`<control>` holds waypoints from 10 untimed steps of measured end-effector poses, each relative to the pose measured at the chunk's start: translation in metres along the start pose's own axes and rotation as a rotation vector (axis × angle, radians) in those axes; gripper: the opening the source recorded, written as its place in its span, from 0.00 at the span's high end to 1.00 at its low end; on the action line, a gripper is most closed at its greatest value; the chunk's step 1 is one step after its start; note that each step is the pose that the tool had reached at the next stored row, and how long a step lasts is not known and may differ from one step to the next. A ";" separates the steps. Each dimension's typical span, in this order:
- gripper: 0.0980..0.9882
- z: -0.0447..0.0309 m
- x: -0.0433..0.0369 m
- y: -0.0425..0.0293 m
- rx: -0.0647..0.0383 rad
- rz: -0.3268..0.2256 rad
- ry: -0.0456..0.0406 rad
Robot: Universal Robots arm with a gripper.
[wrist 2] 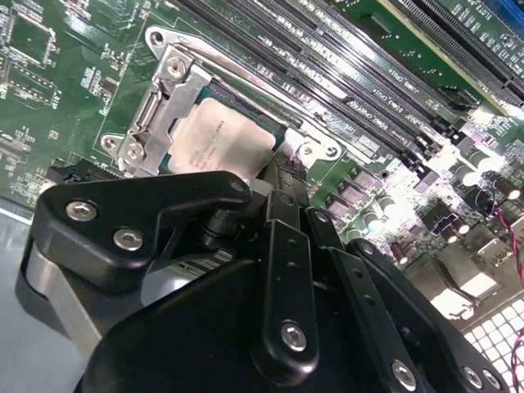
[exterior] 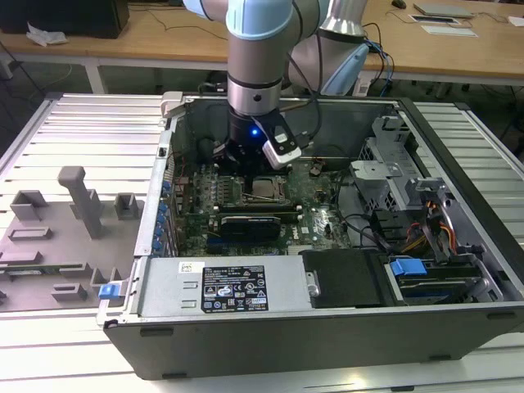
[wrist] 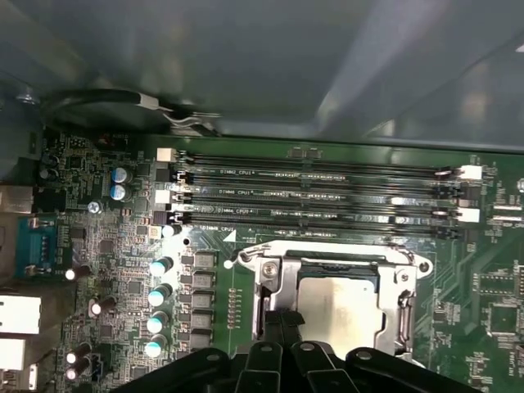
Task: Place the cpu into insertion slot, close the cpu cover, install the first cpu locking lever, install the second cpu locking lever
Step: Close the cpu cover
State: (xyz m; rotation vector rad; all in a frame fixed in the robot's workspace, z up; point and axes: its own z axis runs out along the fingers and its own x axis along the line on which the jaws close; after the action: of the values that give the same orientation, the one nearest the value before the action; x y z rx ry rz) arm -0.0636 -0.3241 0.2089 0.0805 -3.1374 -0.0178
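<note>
Open computer case (exterior: 270, 327) lies on its side, centre of the exterior view. The arm reaches down into it, and the gripper (exterior: 246, 170) is at the edge of the insertion slot (exterior: 266, 190), mid-frame. In the first wrist view the cpu (wrist: 336, 304) sits silver side up in the slot, with the cpu cover (wrist: 327, 266) flat over its rim. Jaws look drawn together, with nothing seen between them. The gripper body hides the socket's near side. Memory slots (wrist: 319, 192) run just beyond the socket. In the exterior view the graphics card (exterior: 250, 223) lies just below the slot, and a grey fixture tray (exterior: 57, 237) sits at the exterior view's left.
</note>
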 end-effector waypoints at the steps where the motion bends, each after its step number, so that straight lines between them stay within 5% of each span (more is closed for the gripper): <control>1: 0.99 0.0008 0.0002 0.0000 0.000 0.000 0.0000; 6: 0.99 0.0028 0.0006 0.0000 0.000 0.000 0.0000; 10: 0.99 -0.0045 0.0007 0.0001 0.001 0.000 0.0000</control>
State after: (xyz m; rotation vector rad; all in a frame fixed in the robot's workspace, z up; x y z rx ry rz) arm -0.0642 -0.3241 0.2133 0.0805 -3.1374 -0.0160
